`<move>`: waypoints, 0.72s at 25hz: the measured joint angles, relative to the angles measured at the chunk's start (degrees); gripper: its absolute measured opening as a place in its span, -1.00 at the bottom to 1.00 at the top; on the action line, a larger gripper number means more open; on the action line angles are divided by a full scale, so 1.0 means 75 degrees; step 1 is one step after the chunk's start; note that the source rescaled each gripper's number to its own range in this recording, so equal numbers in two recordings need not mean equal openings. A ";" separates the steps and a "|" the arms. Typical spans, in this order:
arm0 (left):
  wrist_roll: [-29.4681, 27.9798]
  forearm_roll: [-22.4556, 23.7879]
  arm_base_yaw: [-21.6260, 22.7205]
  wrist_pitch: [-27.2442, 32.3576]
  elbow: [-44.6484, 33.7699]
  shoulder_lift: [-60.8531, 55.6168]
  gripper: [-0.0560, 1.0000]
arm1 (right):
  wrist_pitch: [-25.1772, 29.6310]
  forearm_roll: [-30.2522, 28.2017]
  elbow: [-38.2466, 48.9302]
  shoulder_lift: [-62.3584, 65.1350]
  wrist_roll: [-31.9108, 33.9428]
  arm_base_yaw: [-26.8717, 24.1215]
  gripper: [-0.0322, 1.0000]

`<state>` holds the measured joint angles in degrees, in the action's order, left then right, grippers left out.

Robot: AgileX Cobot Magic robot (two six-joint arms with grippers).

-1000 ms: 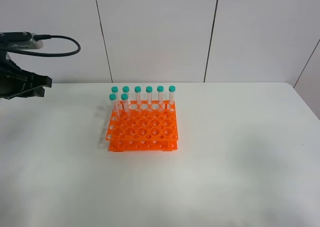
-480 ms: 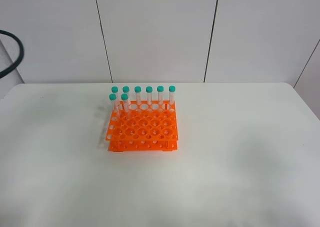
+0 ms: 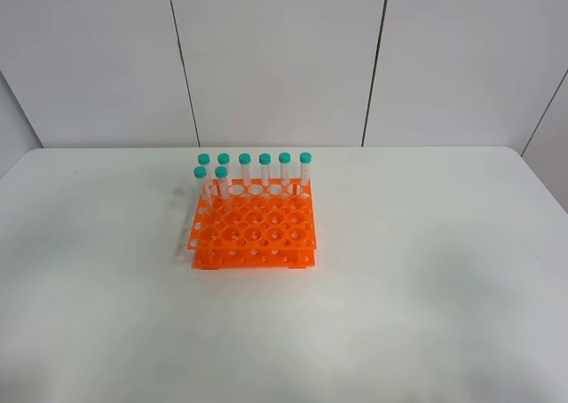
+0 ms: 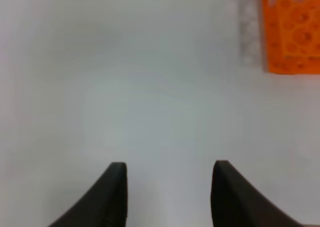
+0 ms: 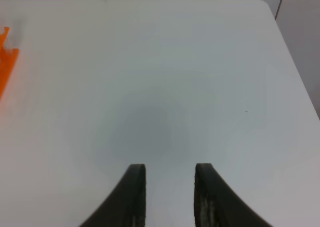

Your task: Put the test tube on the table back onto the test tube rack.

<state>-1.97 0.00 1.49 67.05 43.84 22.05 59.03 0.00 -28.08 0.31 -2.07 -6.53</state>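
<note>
- Left gripper [image 4: 169, 187]: jaws wide apart, nothing held, over bare table [image 4: 125, 87].
- Right gripper [image 5: 170, 192]: jaws part open, nothing between them.
- Rack [image 3: 254, 228] mid-table holds eight capped tubes [image 3: 245, 171] upright.
- No loose tube visible on table; looks done, best keep both arms clear of the rack.

The table [image 3: 426, 270] below each hand looks matt, smooth white; the test tube rack [image 3: 253, 233] is glossy orange plastic, its tubes [image 3: 264, 174] clear plastic with teal caps; the fingers [image 4: 112, 197] look matt black
</note>
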 joint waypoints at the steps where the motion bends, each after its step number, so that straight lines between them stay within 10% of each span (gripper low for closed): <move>1: 0.0000 -0.0044 0.0000 0.0009 -0.0106 -0.0209 0.90 | 0.0000 0.0000 0.0000 0.0000 0.0000 0.0000 -0.25; 18: 0.0000 -0.0469 0.0000 0.0258 -0.1265 -0.1698 0.90 | 0.0000 0.0000 0.0000 0.0000 0.0000 0.0000 -0.25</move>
<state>-1.97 -3.52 1.49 68.99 34.36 9.32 59.03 0.00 -28.08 0.31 -2.07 -6.53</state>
